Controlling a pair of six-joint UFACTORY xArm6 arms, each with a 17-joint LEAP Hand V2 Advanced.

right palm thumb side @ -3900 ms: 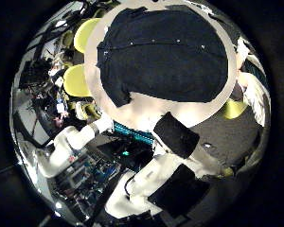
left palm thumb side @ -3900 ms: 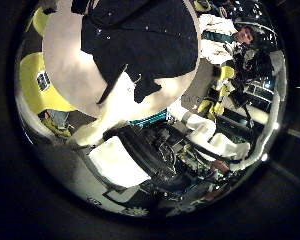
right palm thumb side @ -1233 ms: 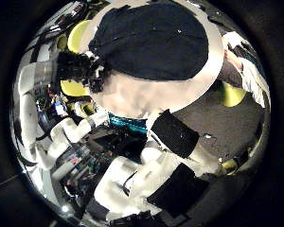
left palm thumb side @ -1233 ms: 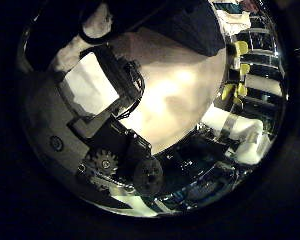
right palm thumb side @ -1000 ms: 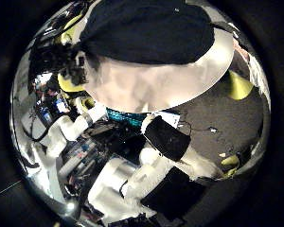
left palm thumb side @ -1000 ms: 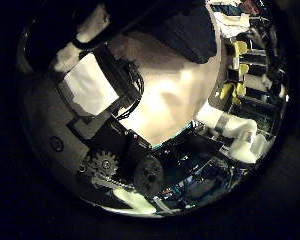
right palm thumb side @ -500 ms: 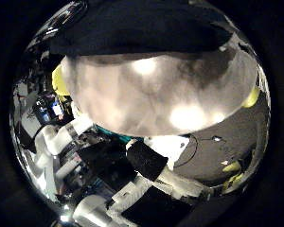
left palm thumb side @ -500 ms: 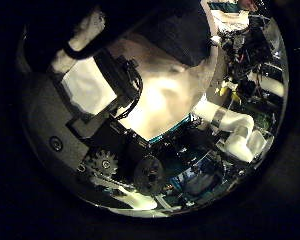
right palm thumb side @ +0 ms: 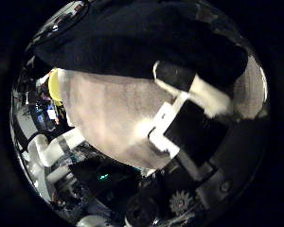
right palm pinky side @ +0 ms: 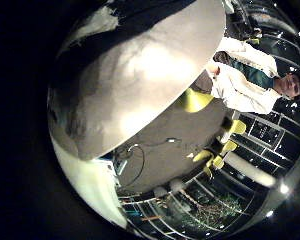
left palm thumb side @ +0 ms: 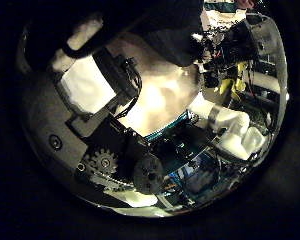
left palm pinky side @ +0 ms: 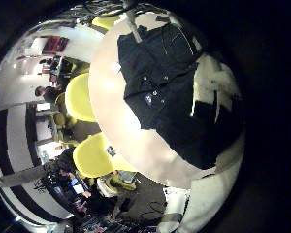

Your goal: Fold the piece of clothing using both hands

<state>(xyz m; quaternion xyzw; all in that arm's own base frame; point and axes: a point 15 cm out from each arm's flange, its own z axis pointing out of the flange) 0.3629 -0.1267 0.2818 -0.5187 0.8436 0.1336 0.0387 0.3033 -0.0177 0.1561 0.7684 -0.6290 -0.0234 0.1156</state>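
Observation:
A dark buttoned shirt [left palm pinky side: 160,83] lies spread flat on a round pale table [left palm pinky side: 112,107]. My left hand [left palm pinky side: 215,92] hovers well above it, its fingers [left palm thumb side: 95,85] relaxed and holding nothing. My right hand [right palm thumb side: 189,113] is low at the shirt's near edge [right palm thumb side: 133,43], with a finger curled in so that its tip rests on the hem. In the left thumb side view the right hand [left palm thumb side: 235,45] shows dark at the shirt's edge [left palm thumb side: 170,30]. The right little finger side view is mostly table top [right palm pinky side: 140,80], with a strip of shirt [right palm pinky side: 140,10] at its rim.
Two chairs [left palm pinky side: 78,97] [left palm pinky side: 95,155] stand beside the table on its left side. Another chair [right palm pinky side: 195,100] shows past the table's edge near my right hand. The bare table [right palm thumb side: 114,113] stretches between the shirt and the arms.
My right hand has sunk to the shirt's edge, and a finger has curled into its view onto the hem. From the left palm, the right hand now shows at the shirt.

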